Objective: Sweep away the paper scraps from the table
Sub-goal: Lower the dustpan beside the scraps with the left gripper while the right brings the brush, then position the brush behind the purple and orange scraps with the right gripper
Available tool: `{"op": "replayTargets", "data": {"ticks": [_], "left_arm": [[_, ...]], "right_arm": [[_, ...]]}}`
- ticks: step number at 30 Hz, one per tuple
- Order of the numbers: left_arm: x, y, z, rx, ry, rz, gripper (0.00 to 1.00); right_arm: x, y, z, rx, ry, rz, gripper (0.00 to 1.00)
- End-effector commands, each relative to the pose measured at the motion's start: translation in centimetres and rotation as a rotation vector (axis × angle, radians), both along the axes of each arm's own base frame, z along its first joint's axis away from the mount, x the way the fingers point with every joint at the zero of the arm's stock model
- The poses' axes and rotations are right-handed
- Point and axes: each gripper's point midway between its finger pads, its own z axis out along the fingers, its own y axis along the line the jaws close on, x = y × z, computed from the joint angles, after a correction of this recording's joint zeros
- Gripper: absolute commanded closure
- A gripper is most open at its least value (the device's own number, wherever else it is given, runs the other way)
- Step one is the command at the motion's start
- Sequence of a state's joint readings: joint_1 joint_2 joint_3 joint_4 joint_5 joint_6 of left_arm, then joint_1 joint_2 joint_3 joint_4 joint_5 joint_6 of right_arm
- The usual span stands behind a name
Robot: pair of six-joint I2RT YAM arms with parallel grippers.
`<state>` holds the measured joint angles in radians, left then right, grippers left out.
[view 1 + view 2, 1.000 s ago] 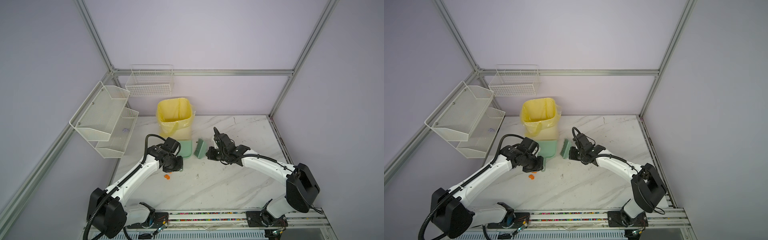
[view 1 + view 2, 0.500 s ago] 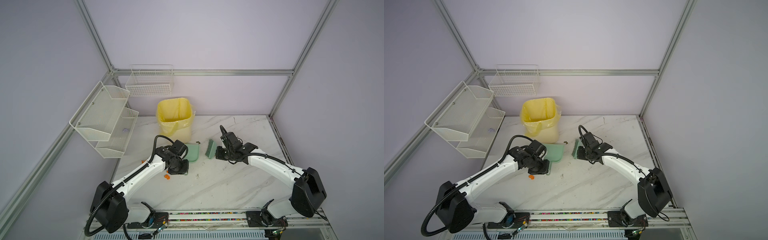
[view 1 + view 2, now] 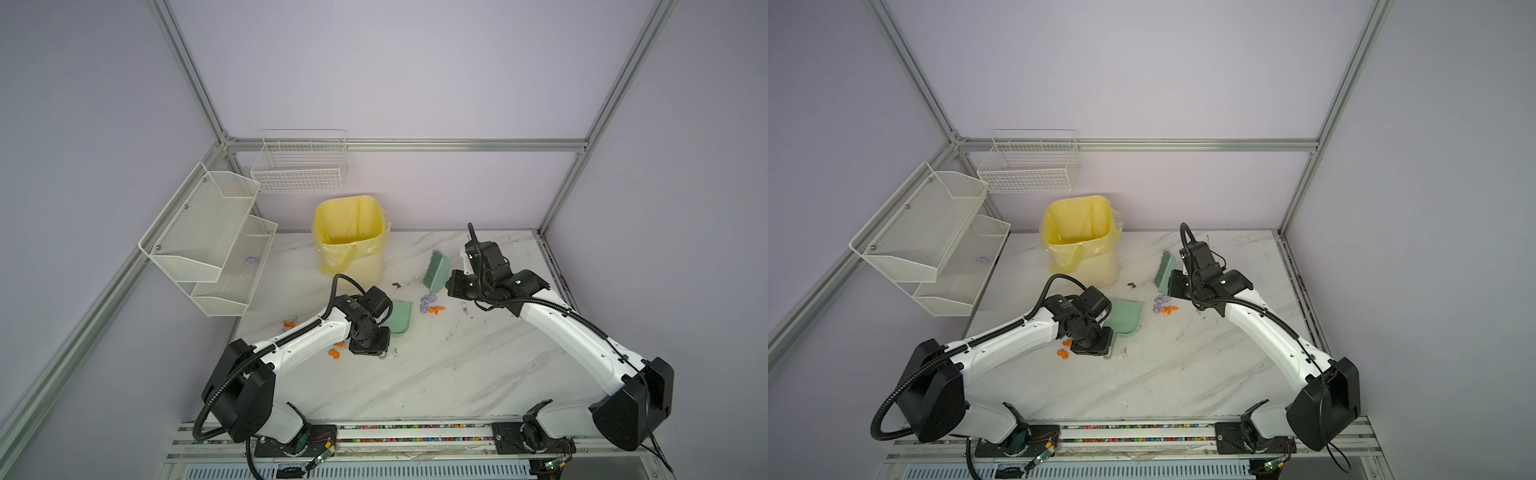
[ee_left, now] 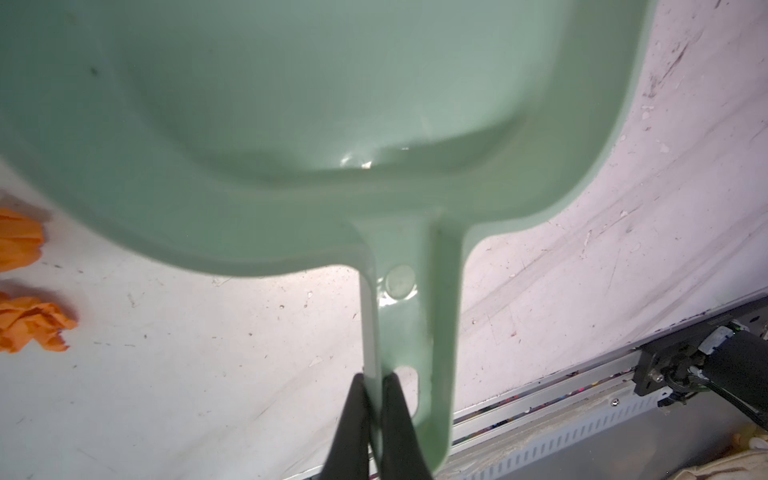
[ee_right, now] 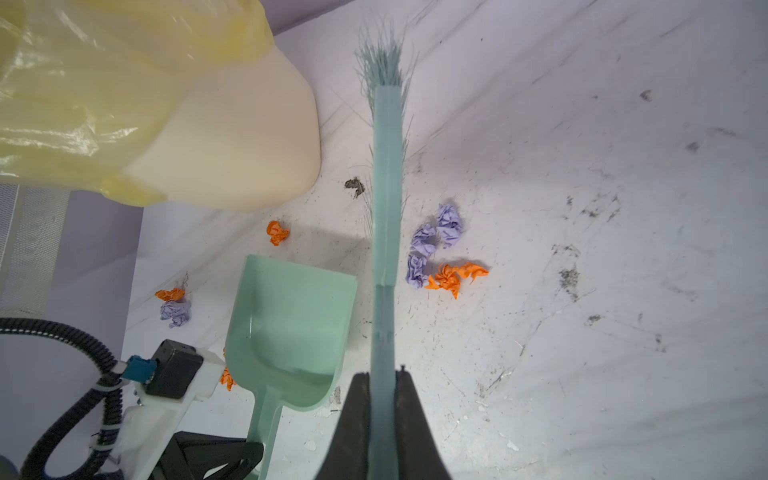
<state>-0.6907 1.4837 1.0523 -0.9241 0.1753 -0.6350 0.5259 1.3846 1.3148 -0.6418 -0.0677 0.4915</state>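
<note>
Left wall: 2-tier mesh shelves [image 3: 208, 245]. 1 of the scraps [image 3: 251, 260], lilac, lies in the lower tier. A wire basket [image 3: 299, 166] hangs on the back wall just right of them.

Table [image 3: 457, 374], left edge: an orange and lilac pair [image 3: 288, 323] lies beside the left arm. 2 more orange wads [image 3: 333, 353] lie near that arm's wrist.

Left gripper [image 4: 374, 380]: jaws clamped tight on 1 side rail of the dustpan [image 3: 400, 318] handle, near its end. The pan sits low on the marble with its mouth pointing away from the arm toward the back right. Whether its lip touches the table, I cannot tell.

Behind it, at the back of the table, stands the bin [image 3: 349, 249], lined with a yellow bag. 1 orange wad [image 5: 277, 232] lies near its base in the right wrist view. A dark crumb [image 3: 396, 285] sits between bin and brush.

Just right of the pan's mouth is the main cluster [image 3: 432, 305]: 3 lilac wads touching some orange ones, all on the table and outside the pan.

Brush [image 3: 436, 270]: green, tilted, bristles toward the bin, with its head just beyond the cluster. Contact with the table is unclear.

Right gripper [image 5: 384, 376]: jaws pinched on the brush handle, 1 finger on each flat side.
</note>
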Motion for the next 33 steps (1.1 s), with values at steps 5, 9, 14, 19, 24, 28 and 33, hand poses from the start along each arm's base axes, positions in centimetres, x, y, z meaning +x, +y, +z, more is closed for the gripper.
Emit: {"op": "replayTargets", "data": {"ticks": [5,9,14,19,24,28,33], "left_arm": [[0.8,-2.4,2.2,-0.081,-0.042,-0.04,1.0],[0.6,-3.0,2.1,-0.083,-0.03,-0.054,1.0],[0.0,-4.0,1.9,-0.1,-0.002,-0.082,1.0],[-0.5,-5.2,2.0,-0.126,0.033,-0.093,1.0],[-0.3,-6.5,2.4,-0.145,0.035,-0.113,1.0],[0.3,-7.4,2.1,-0.149,0.051,-0.111,1.0],[0.7,-8.5,1.9,-0.164,0.07,-0.124,1.0]], "right_arm": [[1.6,-2.5,0.4,-0.193,-0.032,0.003,1.0],[2.0,-2.7,-1.3,-0.273,0.009,0.038,1.0],[2.5,-3.9,-3.5,-0.392,0.055,0.031,1.0],[3.2,-5.0,-3.6,-0.491,0.061,0.021,1.0],[4.1,-5.7,-4.6,-0.588,0.085,0.026,1.0],[4.2,-5.5,-5.8,-0.624,0.121,0.078,1.0],[4.8,-4.5,-5.2,-0.585,0.074,0.101,1.0]]}}
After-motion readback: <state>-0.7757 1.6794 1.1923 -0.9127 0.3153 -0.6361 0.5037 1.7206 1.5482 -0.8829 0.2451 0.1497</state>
